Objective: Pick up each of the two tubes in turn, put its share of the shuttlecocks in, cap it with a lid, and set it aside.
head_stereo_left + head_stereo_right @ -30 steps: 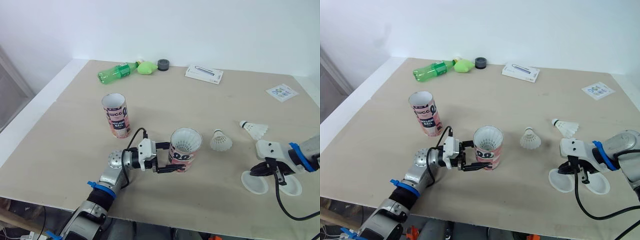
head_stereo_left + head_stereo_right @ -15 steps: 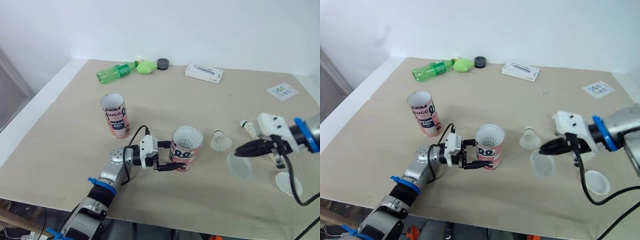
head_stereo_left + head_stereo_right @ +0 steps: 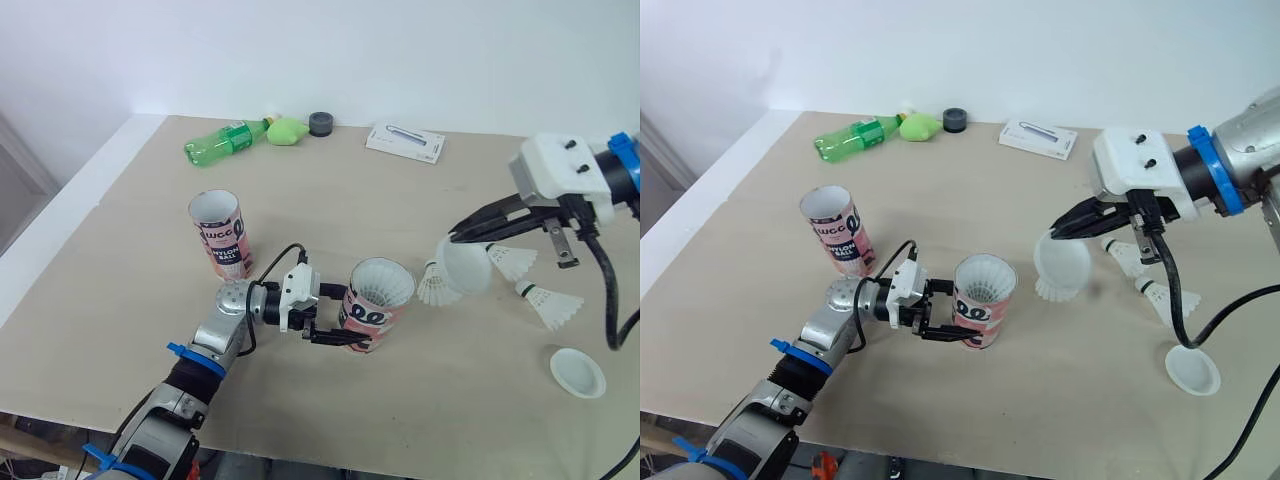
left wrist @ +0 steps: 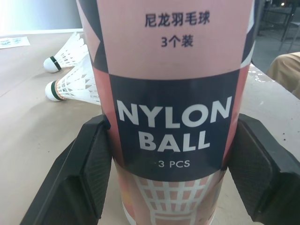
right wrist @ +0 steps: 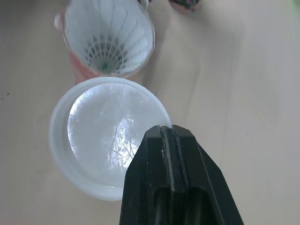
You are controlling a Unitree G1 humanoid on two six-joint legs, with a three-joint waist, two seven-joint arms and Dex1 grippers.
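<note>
Hovering right of the open-mouthed tube (image 3: 382, 300), the right pincer (image 3: 455, 238) pinches a lid (image 3: 467, 268) by its rim. The left pincer (image 3: 347, 318) clamps that tube near the front edge of the worktop (image 3: 130, 260), so capping means going left and down.

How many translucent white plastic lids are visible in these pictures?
2. One translucent white round plastic lid is pinched in the right tool, held above the beige table. The second lid lies flat on that table, toward the robot's right.
</note>
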